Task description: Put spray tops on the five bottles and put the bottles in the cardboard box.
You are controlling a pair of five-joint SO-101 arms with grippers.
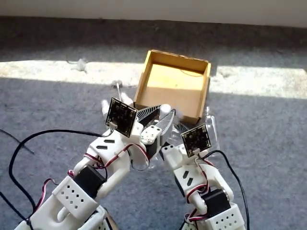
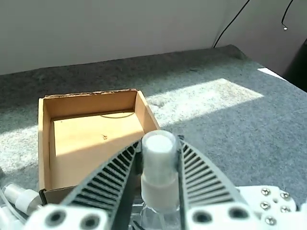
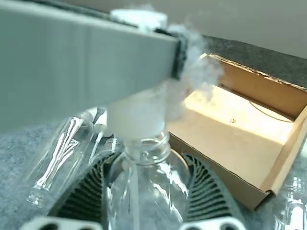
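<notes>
My left gripper (image 2: 158,149) is shut on a white spray top (image 2: 157,167), held upright over the mouth of a clear bottle (image 3: 144,191). My right gripper (image 3: 151,165) is shut on that bottle's body and holds it upright. In the right wrist view the spray top (image 3: 136,115) sits on the bottle's neck, with its dip tube inside the bottle. Just beyond both grippers lies the open cardboard box (image 1: 144,76), with nothing in it. In the high view the left gripper (image 1: 156,117) and the right gripper (image 1: 180,128) meet at the box's near wall.
A clear bottle without a top (image 3: 62,158) lies beside the held one, and another (image 1: 211,127) lies to the right of the box's near corner. Loose white spray tops (image 2: 19,199) lie left of the box (image 2: 45,143). Grey carpet lies all around.
</notes>
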